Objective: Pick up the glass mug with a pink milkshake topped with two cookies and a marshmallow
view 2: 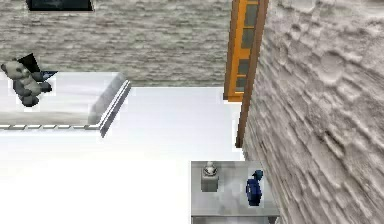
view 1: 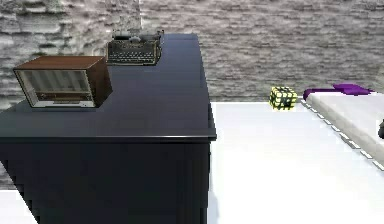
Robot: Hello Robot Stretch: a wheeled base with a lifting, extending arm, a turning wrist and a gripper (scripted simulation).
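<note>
**Forward view.** 1 dark blue, flat-topped desk (view 1: 150, 100) stands against a grey stone wall (view 1: 260, 40). A brown wooden box radio (view 1: 62, 82) sits at the desk's left edge, and a black typewriter (view 1: 135, 48) sits at its far edge. On the white floor past the desk's right edge lies a small multi-coloured cube (view 1: 284, 97). It is near a white bed (view 1: 350, 125) bearing a purple object (view 1: 340, 90).

**Arm side view.** A small grey table (view 2: 225, 205) carries 2 items: a grey cup-like object (view 2: 210, 178) near its far edge and a blue object (view 2: 254, 187) at its right edge. An orange door (view 2: 245, 50) stands beyond.

I cannot tell my gripper's state, nor which item, if any, is the glass mug.
</note>
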